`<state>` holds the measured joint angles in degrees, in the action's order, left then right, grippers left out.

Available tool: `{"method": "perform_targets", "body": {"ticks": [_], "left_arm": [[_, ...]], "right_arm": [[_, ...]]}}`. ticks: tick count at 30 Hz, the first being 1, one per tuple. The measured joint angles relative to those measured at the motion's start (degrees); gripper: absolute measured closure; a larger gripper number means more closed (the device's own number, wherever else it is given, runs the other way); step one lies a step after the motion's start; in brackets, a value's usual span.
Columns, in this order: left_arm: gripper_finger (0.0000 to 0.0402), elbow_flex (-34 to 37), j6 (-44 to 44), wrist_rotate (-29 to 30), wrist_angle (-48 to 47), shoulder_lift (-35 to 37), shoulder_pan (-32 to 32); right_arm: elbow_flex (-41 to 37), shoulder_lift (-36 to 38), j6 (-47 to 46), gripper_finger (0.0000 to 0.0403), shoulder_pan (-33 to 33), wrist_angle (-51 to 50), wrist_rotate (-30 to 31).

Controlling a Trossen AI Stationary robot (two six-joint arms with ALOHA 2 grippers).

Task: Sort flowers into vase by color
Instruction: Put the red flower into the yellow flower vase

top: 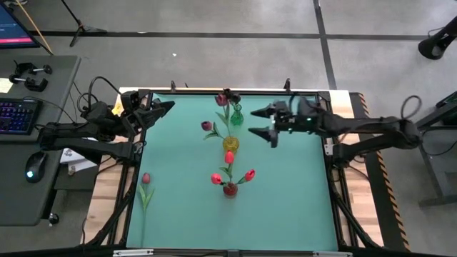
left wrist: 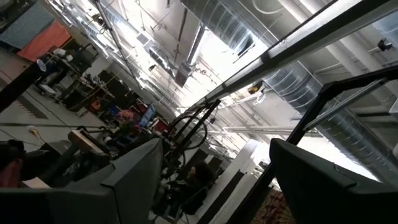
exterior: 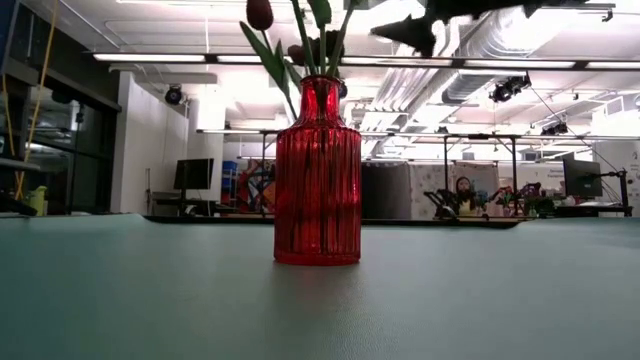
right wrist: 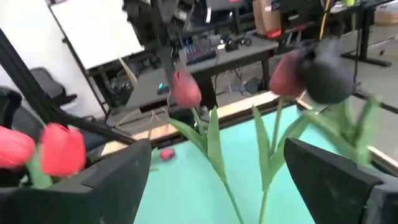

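Three vases stand in a row down the middle of the green mat. The green vase (top: 236,116) holds black tulips (top: 226,98). The yellow vase (top: 230,143) holds two maroon-pink tulips (top: 207,126). The red vase (top: 230,189), also the red vase (exterior: 317,175) in the low view, holds red tulips (top: 216,178). One pink tulip (top: 146,178) lies flat on the mat near its left edge. My right gripper (top: 263,121) is open, raised to the right of the green and yellow vases; in its wrist view the right gripper (right wrist: 217,155) faces the flower heads. My left gripper (top: 168,106) is open near the far left corner.
A desk with a keyboard (top: 16,114) and a mouse (top: 34,165) stands left of the table. The mat (top: 300,193) is bare to the right of the vases and along the near edge. People and workbenches show far behind the table in the low view.
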<state>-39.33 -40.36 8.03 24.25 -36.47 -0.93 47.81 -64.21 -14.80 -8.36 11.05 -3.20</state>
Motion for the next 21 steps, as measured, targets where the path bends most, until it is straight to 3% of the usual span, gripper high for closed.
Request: {"method": "perform_targets", "body": {"ticks": [4, 10, 15, 21], "left_arm": [[0.0116, 0.0, -0.9, -2.0, -0.2, -0.6, 0.0], [0.0116, 0.0, -10.0, -11.1, -3.7, -5.4, 2.6], [0.0117, 0.0, -23.2, -13.6, -24.6, -10.4, 11.6], [0.0117, 0.0, -45.1, -13.7, -51.8, -17.7, 28.1]], "right_arm": [[0.0, 5.6, -2.0, 0.0044, 0.0, -2.6, 0.8], [0.0, 10.2, -6.3, 0.0043, 0.3, -4.9, -0.3], [0.0, 10.9, -8.5, 0.0043, 0.3, -8.0, -0.4], [0.0, 10.2, -10.9, 0.0043, 0.3, -13.1, -0.4]]}}
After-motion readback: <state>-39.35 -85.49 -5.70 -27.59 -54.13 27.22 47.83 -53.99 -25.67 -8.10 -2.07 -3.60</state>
